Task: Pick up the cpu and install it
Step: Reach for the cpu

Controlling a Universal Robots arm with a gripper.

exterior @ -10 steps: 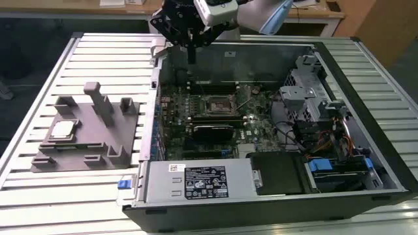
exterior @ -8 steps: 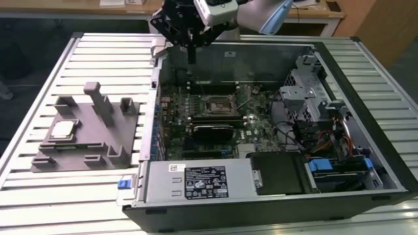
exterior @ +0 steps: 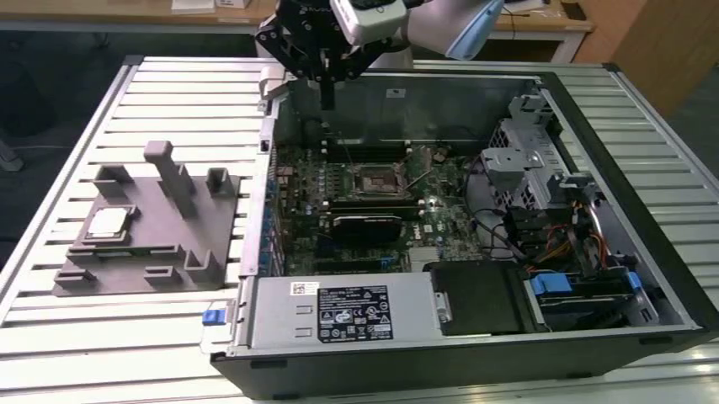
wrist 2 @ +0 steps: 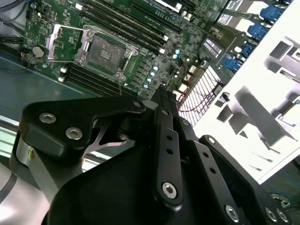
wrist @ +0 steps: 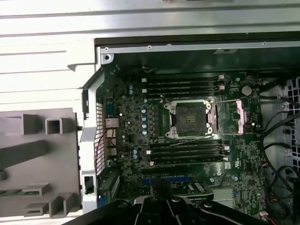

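Slatted metal surface (exterior: 168, 84) carrying an open computer case (exterior: 450, 97) and, on the exterior view's left of it, a grey fixture (exterior: 146, 244) with upright blocks. The two stand just beside each other.

(a) Exterior view. The cpu (exterior: 109, 222), a small flat square with a pale silvery top, lies flat in a recess of the fixture, on the side away from the case. The gripper (exterior: 327, 103) hangs above the far wall of the case, near the corner on the fixture's side, pointing straight down. It is well apart from the cpu. Its jaws are drawn together to a narrow tip with nothing held between them. Inside the case the motherboard (exterior: 439, 210) lies flat, with the square socket (exterior: 373, 178) near its middle.

(b) Wrist views. Both look past the gripper (wrist 2: 162, 90) (wrist: 161, 187) into the case. The socket (wrist 2: 104, 51) (wrist: 190, 119) has its metal cover plate swung open to one side, so its contact field is exposed. Long dark memory slots run along both sides of the socket. The fixture (wrist 2: 262, 117) (wrist: 28, 154) appears beyond the perforated case wall.
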